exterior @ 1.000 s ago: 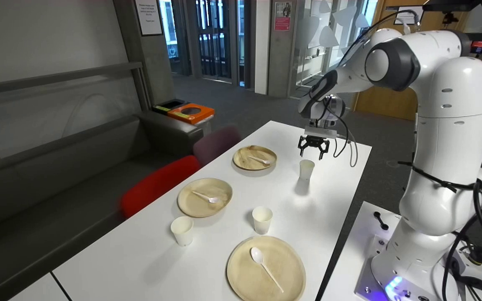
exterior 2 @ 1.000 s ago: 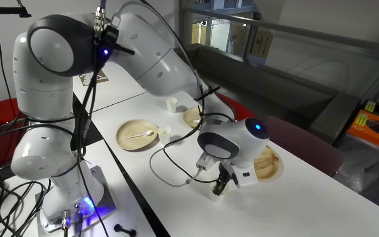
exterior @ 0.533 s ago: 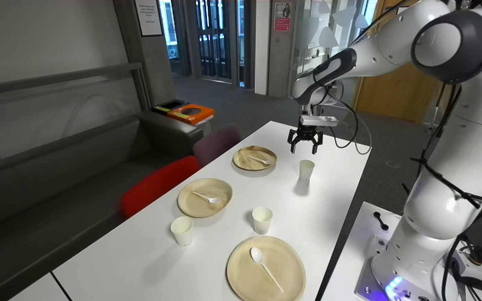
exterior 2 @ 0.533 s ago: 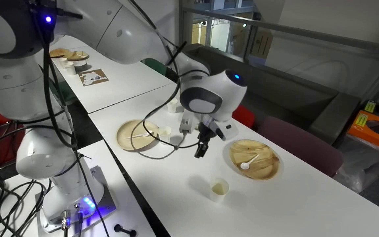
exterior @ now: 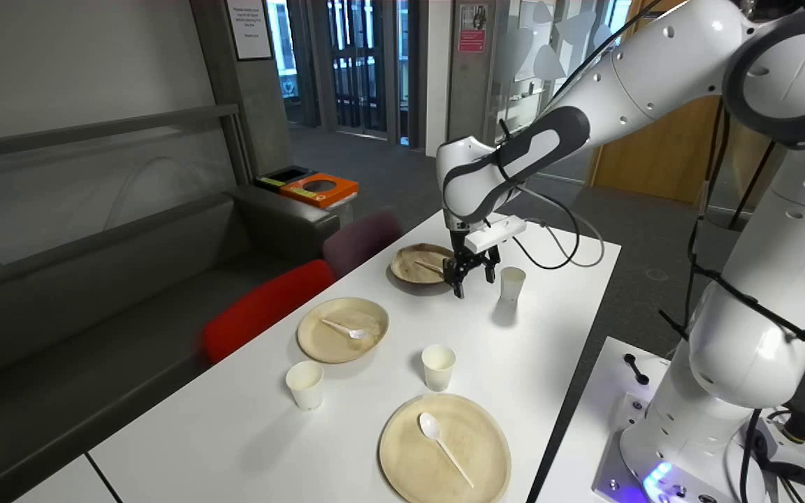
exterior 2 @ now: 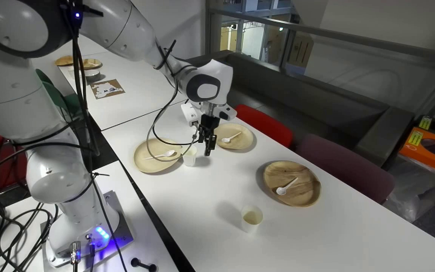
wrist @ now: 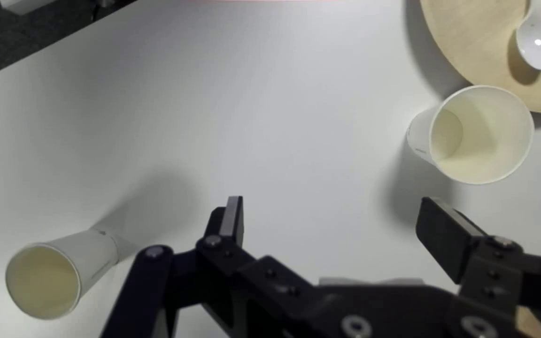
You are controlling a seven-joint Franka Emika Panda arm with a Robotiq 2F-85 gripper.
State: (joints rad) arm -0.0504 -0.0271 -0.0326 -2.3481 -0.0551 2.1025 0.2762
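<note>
White tabletop (wrist: pixel 294 117) is overhung by the claw (wrist: pixel 331 209), its fingers (wrist: pixel 439 230) spread wide apart. Toward the right of the wrist view, an upright cup (wrist: pixel 482 136) is seen just beside a plate (wrist: pixel 477 42) on which a spoon (wrist: pixel 538 42) is laid; toward the left, a second upright cup (wrist: pixel 71 272) is seen. Farther off, in an exterior view, another plate (exterior: pixel 339 351), a third cup (exterior: pixel 305 385), a red chair (exterior: pixel 263 307) and a dark sofa (exterior: pixel 109 321) are shown.

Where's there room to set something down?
Bare table lies under the hand between the end cup and middle cup, and beyond the grained plate toward the table's end. It's crowded where the middle cup sits close to a pale plate.
</note>
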